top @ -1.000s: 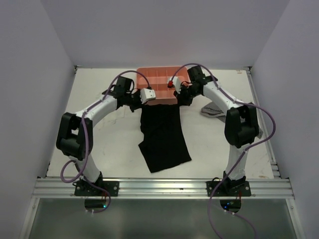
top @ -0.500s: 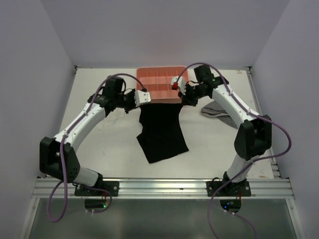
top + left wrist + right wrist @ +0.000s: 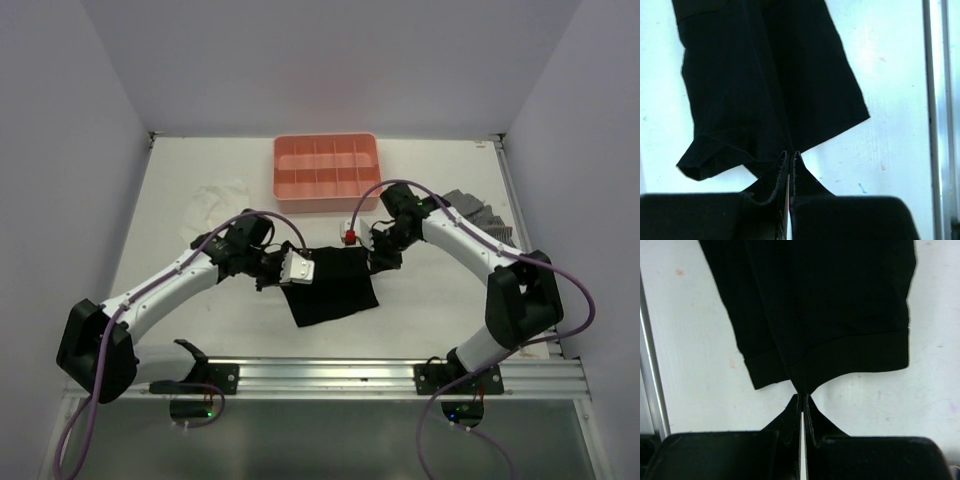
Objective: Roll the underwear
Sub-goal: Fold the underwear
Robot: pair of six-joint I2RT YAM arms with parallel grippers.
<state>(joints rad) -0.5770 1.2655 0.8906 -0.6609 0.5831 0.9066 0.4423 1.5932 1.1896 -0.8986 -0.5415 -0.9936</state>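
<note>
Left end effector [image 3: 306,264] pressed together, pinching the underwear's [image 3: 335,288] left corner. Underwear hanging from both end effectors over the counter [image 3: 430,300], on the near side of the pink tray [image 3: 325,170] and apart from it. Right end effector [image 3: 374,262] pressed together, pinching the right corner.

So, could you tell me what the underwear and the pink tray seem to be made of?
The underwear: soft matte black fabric, perhaps knit; it drapes, creases and shows hemmed edges. The tray: rigid, smooth pink plastic, probably moulded, judging by its thin straight dividers.
</note>
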